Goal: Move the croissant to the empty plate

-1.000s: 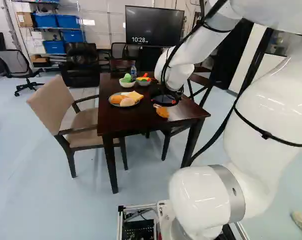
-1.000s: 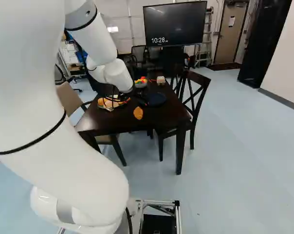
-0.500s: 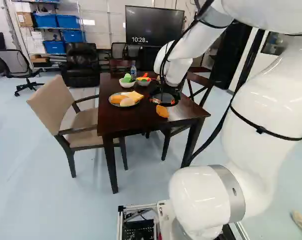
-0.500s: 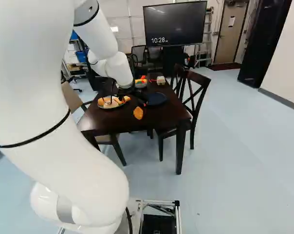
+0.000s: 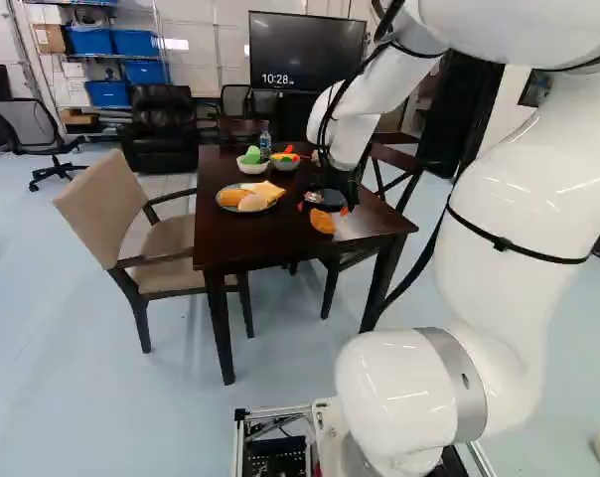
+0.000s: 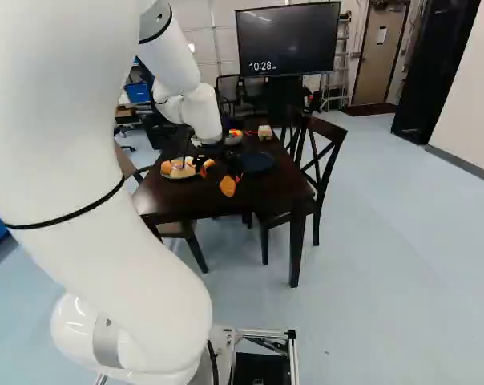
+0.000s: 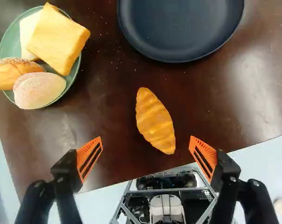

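Gripper (image 7: 145, 141), one, spread and empty; croissant (image 7: 155, 122), one, at approach stage; next, lower astride it and close.

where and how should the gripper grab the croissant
Best taken across its thick middle, coming straight down from above, one finger on each long side. The croissant lies flat on the table, long and tapering to both ends, with bare wood along both flanks. It slants a little between the open fingers of the gripper, so a slight wrist turn would probably help.
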Tool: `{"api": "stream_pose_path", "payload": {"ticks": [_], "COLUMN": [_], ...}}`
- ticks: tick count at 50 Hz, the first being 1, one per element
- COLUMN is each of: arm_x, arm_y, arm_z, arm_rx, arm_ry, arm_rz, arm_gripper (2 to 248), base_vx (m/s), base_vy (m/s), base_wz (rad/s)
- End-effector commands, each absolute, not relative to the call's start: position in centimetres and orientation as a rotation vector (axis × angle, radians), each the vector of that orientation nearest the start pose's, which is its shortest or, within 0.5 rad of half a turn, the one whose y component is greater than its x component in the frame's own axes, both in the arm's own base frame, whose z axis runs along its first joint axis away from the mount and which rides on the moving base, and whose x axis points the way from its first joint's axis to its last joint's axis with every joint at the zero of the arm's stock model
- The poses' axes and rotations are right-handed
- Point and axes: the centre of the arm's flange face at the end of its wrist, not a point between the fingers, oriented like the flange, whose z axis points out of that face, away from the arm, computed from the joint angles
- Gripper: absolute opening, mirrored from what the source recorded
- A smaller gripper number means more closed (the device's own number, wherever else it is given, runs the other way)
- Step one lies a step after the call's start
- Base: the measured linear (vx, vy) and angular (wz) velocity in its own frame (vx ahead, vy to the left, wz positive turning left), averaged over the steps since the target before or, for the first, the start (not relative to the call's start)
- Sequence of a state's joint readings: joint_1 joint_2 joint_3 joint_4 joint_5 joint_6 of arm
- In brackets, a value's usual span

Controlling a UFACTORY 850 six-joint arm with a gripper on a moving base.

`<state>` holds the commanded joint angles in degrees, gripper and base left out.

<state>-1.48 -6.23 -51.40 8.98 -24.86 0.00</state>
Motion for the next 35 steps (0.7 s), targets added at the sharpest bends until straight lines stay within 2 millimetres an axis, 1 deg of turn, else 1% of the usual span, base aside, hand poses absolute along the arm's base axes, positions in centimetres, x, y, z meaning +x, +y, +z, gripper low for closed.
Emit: {"api": "stream_pose_path", "payload": {"ticks": [15,35], "arm_x": [48.7,51.4], "arm_y": [-1.9,-3.6], "arm_z": [47.2,47.2], "arm_rx": [-3.011,-3.01], "arm_ry": [0.269,0.313], "arm_rz": [-0.437,-0.447], "arm_gripper": [247,247], "base_vx": [0.0,0.0], "base_vy": [0.0,0.0], "base_wz": [0.0,0.0]}}
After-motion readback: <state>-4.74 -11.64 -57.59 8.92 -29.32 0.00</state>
